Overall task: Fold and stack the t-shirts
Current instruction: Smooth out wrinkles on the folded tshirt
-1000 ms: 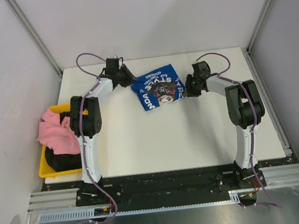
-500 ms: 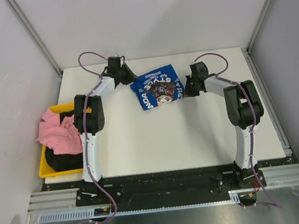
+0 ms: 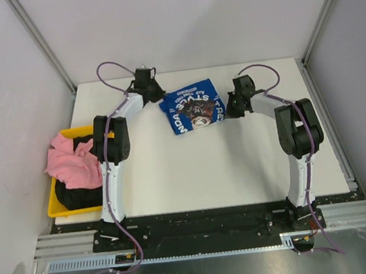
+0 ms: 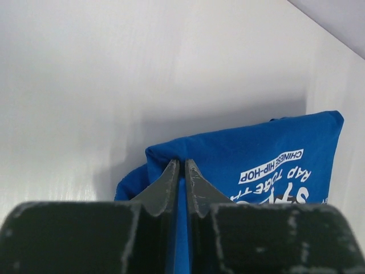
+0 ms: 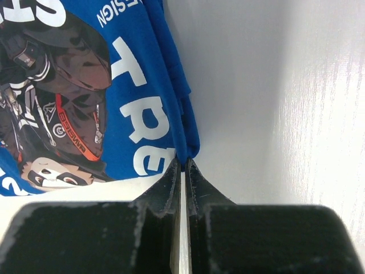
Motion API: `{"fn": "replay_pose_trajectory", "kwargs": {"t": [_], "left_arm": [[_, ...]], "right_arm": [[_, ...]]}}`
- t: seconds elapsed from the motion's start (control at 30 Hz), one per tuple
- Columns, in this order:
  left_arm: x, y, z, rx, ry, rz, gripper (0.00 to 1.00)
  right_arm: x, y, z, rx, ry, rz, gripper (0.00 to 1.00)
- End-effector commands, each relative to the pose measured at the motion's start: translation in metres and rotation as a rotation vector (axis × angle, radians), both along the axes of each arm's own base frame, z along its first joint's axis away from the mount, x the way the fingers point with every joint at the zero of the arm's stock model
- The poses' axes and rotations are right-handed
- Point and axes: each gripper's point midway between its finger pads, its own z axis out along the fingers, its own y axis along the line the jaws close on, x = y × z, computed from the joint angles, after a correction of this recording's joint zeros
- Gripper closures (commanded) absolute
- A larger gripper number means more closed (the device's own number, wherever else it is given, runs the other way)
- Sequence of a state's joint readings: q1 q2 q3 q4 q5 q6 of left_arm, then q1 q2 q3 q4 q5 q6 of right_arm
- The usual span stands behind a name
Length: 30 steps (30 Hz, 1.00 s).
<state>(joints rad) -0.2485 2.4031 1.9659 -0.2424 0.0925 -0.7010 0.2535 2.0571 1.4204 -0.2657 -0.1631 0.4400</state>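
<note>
— What's cut off or hard to make out?
— The royal-blue cloth t-shirt with white lettering (image 3: 193, 106) runs off both wrist views. The pink cloth t-shirt (image 3: 73, 159) and black cloth t-shirt (image 3: 77, 194) are heaped in the yellow plastic bin (image 3: 52, 208), well to the left of the left claw (image 4: 181, 162) and partly behind its arm.
— And the claws?
— The blue shirt lies between them. The left claw is pinched on its edge, and the right claw (image 5: 182, 161) is closed on a folded corner (just at its tips).
— Surroundings?
— A white desk (image 3: 193, 169) and pale walls.
</note>
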Motion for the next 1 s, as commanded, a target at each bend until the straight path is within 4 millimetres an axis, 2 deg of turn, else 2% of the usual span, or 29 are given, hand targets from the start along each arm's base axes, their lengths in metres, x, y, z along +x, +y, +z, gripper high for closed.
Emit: {"fn": "replay_pose_trajectory", "kwargs": {"t": [0.0, 0.1, 0.4, 0.6, 0.7, 0.83, 0.97], "left_arm": [[0.016, 0.004, 0.022, 0.028, -0.070, 0.046, 0.93], [0.017, 0.007, 0.028, 0.038, -0.083, 0.055, 0.99], [0.021, 0.027, 0.059, 0.094, -0.134, 0.112, 1.00], [0.019, 0.033, 0.053, 0.108, -0.109, 0.106, 1.00], [0.014, 0.027, 0.047, 0.093, -0.084, 0.069, 0.99], [-0.002, 0.016, 0.047, 0.057, -0.057, -0.003, 0.83], [-0.029, 0.012, 0.059, 0.046, -0.043, -0.055, 0.60]], "right_arm": [[0.003, -0.003, 0.030, -0.009, -0.065, -0.003, 1.00], [0.002, -0.003, 0.032, -0.011, -0.065, -0.003, 1.00], [-0.007, -0.003, 0.036, -0.022, -0.053, 0.008, 1.00], [-0.026, -0.005, 0.035, -0.023, -0.025, 0.014, 1.00], [-0.040, -0.003, 0.032, -0.008, -0.003, 0.014, 1.00], [-0.068, 0.010, 0.022, 0.007, 0.050, 0.017, 1.00], [-0.101, 0.018, 0.013, 0.013, 0.113, -0.005, 1.00]]}}
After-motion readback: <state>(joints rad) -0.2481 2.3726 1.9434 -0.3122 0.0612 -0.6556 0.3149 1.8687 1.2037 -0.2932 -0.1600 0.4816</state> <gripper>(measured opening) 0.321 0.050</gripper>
